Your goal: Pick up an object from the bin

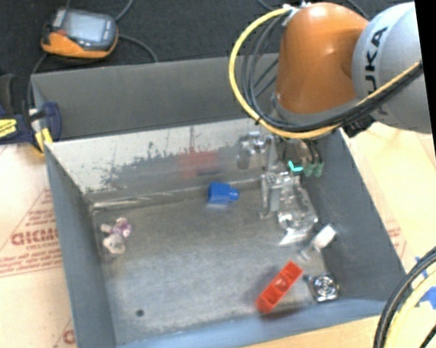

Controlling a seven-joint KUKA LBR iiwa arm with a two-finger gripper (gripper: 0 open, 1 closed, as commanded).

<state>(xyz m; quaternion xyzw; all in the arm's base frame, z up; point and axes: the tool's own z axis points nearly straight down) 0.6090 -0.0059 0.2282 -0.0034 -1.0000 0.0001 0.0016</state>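
Gripper [296, 233] of the arm [395, 56] stands low in the right part of the bin [80, 253], its tip close above the scuffed floor and below the orange cover [314, 55] at the wrist, round which yellow and black cables [241, 61] loop. Whether the gripper is spread or pressed together cannot be told, since its bright metal runs into the pale floor behind it, and nothing can be made out pinched in it. The thing nearest to it is a small white piece [323, 235], lying on the floor just beside the tip, on the side toward the bin's right wall; whether the two touch cannot be told. Nearer the front wall, a little below the tip, a long red block [280, 287] lies slanted on the floor. Just to its right, close to the front right corner, sits a small silvery thing [323, 288]. A blue block [222, 194] rests near the back wall, to the left of the gripper and apart from it. Well away, by the left wall, lies a small pale pink and clear thing [115, 234], and a dark speck [139, 313] marks the floor toward the front left.
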